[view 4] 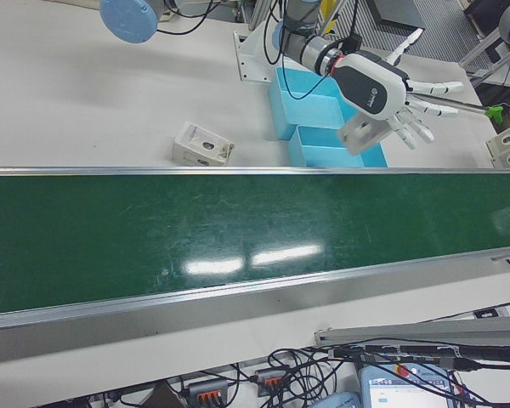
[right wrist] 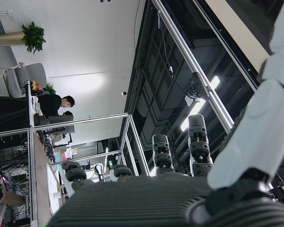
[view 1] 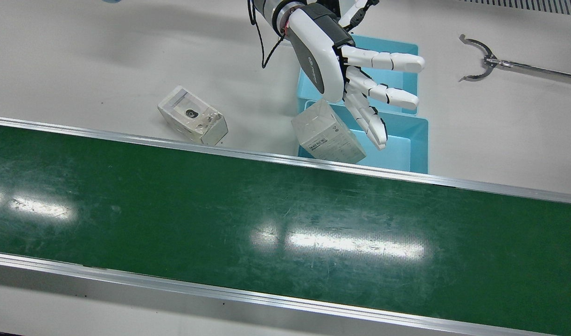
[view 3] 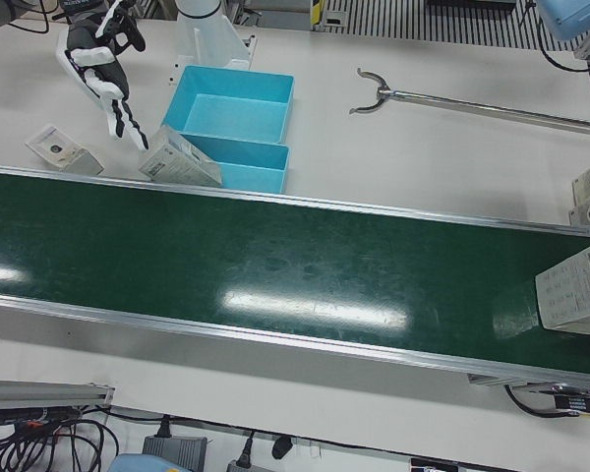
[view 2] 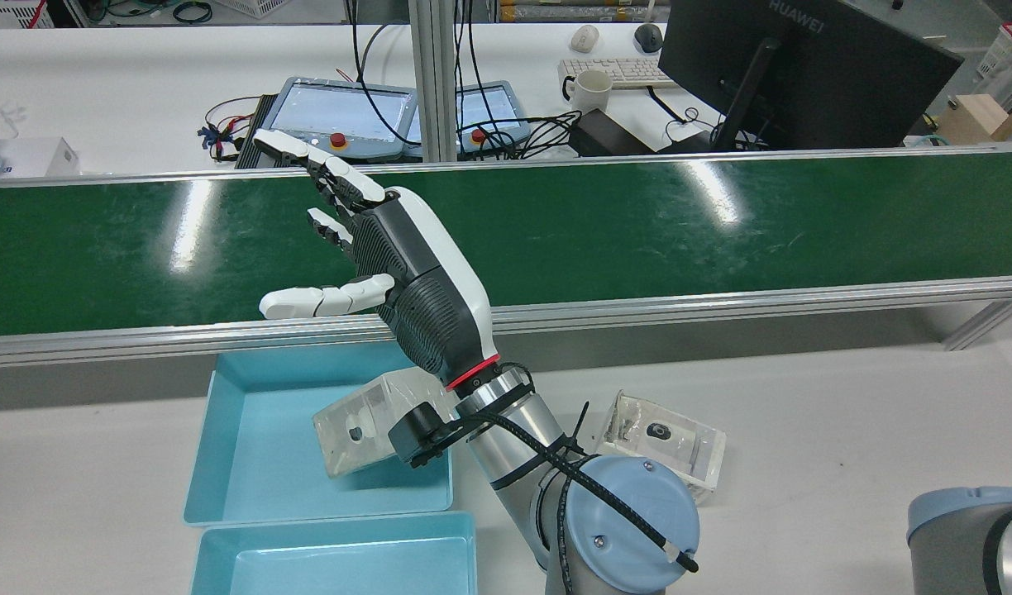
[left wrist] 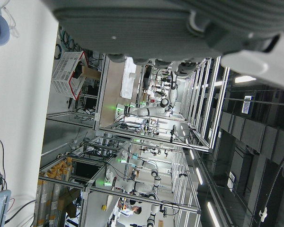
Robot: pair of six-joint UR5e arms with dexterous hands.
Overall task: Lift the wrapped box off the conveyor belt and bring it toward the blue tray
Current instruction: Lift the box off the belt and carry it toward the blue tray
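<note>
The right hand is seen raised above the blue tray with its fingers spread wide and nothing grasped. The wrapped box is found tilted at the tray's edge, next to the conveyor belt, just below the hand. The left hand's state cannot be told.

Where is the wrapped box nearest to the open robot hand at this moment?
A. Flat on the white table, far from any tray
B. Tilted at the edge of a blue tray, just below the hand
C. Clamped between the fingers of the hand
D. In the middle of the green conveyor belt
B: the wrapped box leans tilted over the near blue tray at its corner, under the right hand, whose fingers are spread apart and hold nothing.
</note>
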